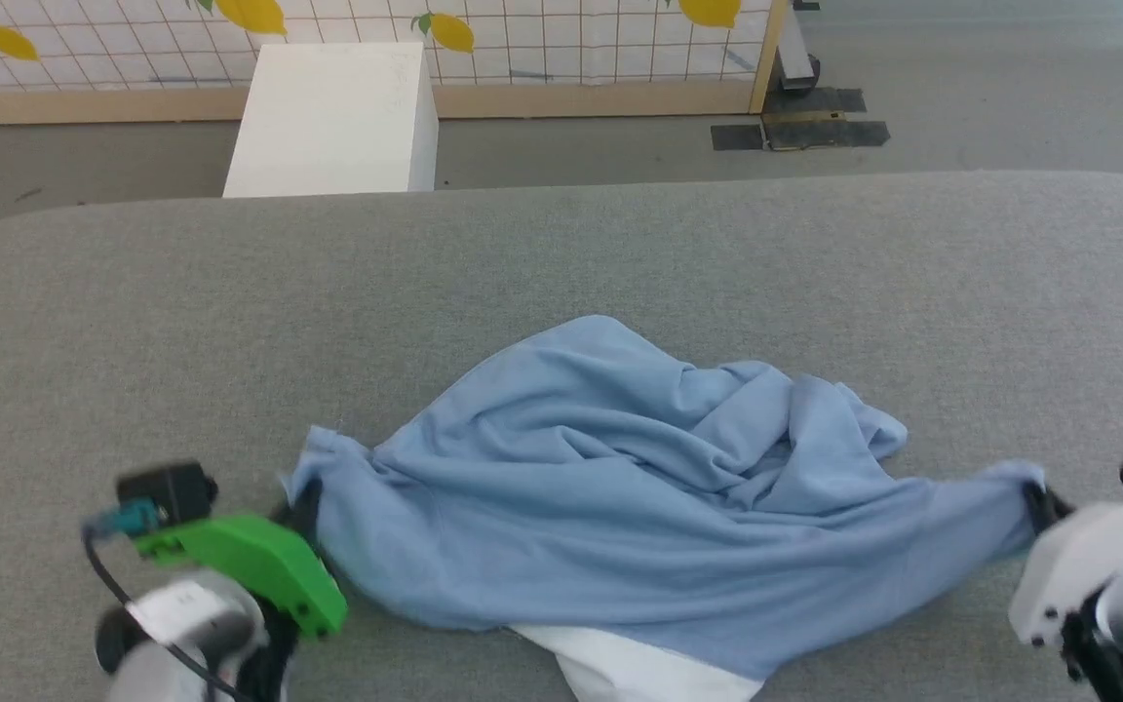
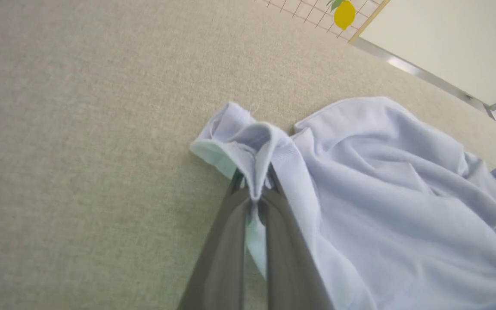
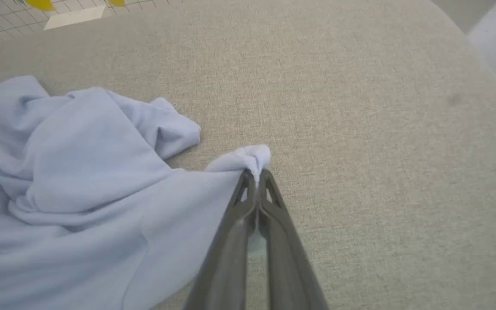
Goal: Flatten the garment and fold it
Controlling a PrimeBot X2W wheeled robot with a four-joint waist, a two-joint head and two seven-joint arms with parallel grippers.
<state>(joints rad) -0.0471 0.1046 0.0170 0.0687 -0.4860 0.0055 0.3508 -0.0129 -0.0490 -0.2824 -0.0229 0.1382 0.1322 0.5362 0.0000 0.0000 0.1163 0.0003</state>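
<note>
The light blue garment lies crumpled on the grey table, stretched between both grippers along its near edge. My left gripper is shut on its left corner; in the left wrist view the dark fingers pinch a bunched hem of the garment. My right gripper is shut on the right corner; in the right wrist view its fingers clamp a small tuft of the garment. Collar, placket and logo are hidden in the folds.
A white part of the garment shows below its blue part at the table's near edge. Beyond the grey table stand a white box and a lemon-patterned grid wall on the floor.
</note>
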